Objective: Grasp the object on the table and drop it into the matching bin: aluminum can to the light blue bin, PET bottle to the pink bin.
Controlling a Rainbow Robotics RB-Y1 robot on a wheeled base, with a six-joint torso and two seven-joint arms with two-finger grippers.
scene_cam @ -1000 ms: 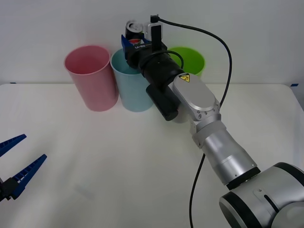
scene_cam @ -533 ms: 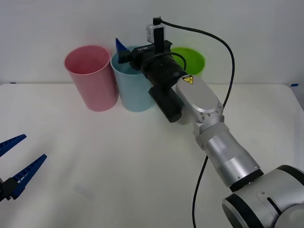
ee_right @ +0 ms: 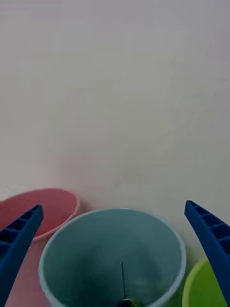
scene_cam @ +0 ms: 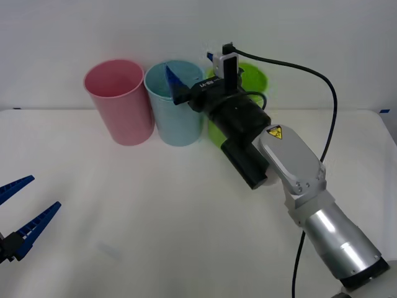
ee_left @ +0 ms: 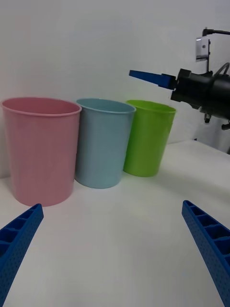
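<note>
The light blue bin (scene_cam: 177, 118) stands on the white table (scene_cam: 155, 205) between the pink bin (scene_cam: 118, 102) and a lime green bin. My right gripper (scene_cam: 193, 71) hovers open over the light blue bin's rim on the green bin's side, with nothing between its fingers. The right wrist view looks down into the light blue bin (ee_right: 110, 249), flanked by the open right gripper (ee_right: 114, 206). A small dark shape (ee_right: 127, 302) lies deep inside it; I cannot tell if it is the aluminum can. My left gripper (scene_cam: 44, 191) waits open at the table's near left.
The lime green bin (scene_cam: 251, 74) stands right of the light blue one, partly behind my right arm (scene_cam: 285, 161). The left wrist view shows the pink bin (ee_left: 40, 144), light blue bin (ee_left: 103, 139) and green bin (ee_left: 146, 136) in a row, beyond the open left gripper (ee_left: 112, 206).
A second ago my right gripper held the can above the light blue bin. It has let go, stands open and empty, and the arm has drawn back to the right.
</note>
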